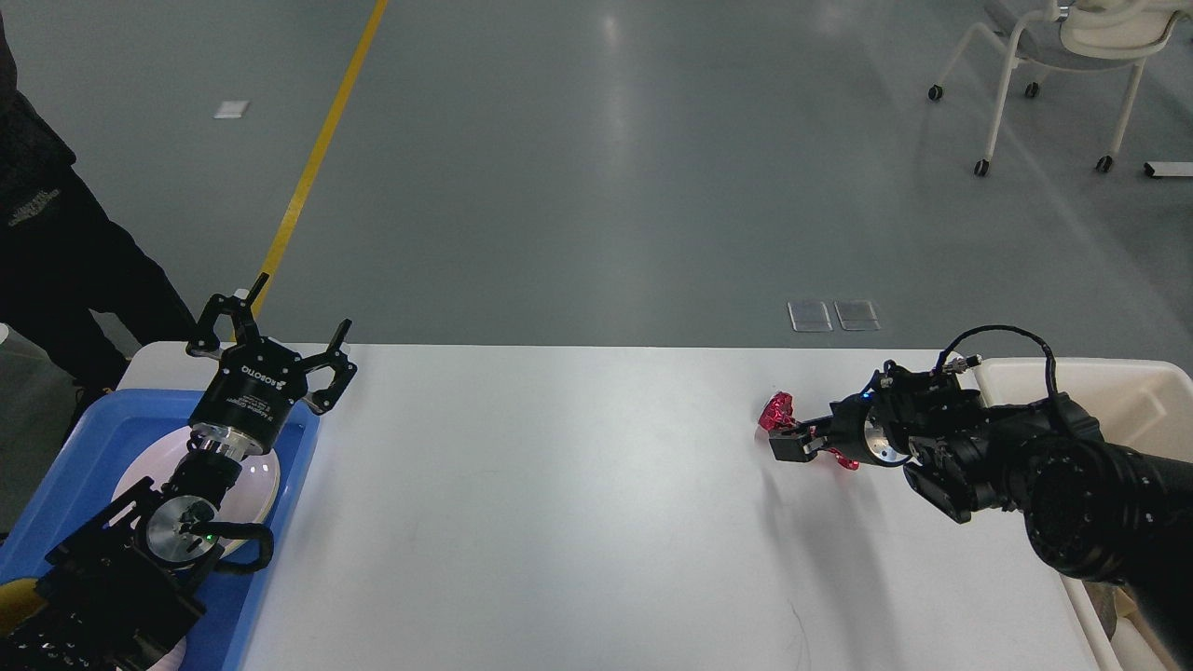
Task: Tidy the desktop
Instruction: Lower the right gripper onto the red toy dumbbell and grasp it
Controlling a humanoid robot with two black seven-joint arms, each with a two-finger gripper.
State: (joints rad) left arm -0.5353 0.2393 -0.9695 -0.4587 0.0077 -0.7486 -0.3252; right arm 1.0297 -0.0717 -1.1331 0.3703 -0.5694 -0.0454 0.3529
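Observation:
The white desktop (559,494) holds a crumpled red foil wrapper (775,410) at its right side. My right gripper (792,440) comes in low from the right and sits at the wrapper's middle, which it covers. The wrapper's two red ends show on either side of it. The fingers look dark and are spread apart, and I cannot tell whether they grip the wrapper. My left gripper (303,306) is open and empty, pointing level above the far left corner of the desktop.
A blue tray (112,433) with a white plate (256,480) sits at the left under my left arm. A cream bin (1132,382) stands off the right edge. A person (56,261) stands at far left and a chair (1072,37) at far right.

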